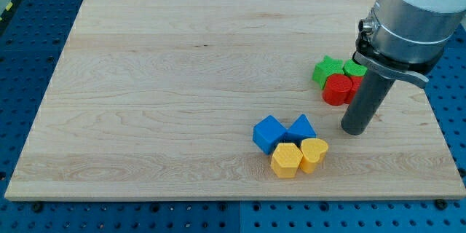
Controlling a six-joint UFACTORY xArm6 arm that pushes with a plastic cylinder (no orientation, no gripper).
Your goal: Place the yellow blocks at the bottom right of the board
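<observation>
Two yellow blocks lie touching near the view's bottom, right of centre: a yellow hexagon and a yellow heart. Just above them sit a blue cube and a blue triangular block, touching them. My tip rests on the board to the right of this cluster, about a block's width from the yellow heart and slightly above it. It stands just below and right of the red blocks.
A group of green and red blocks sits at the view's right: a green star, another green block, a red cylinder. The arm's grey body hangs over the wooden board's upper right corner.
</observation>
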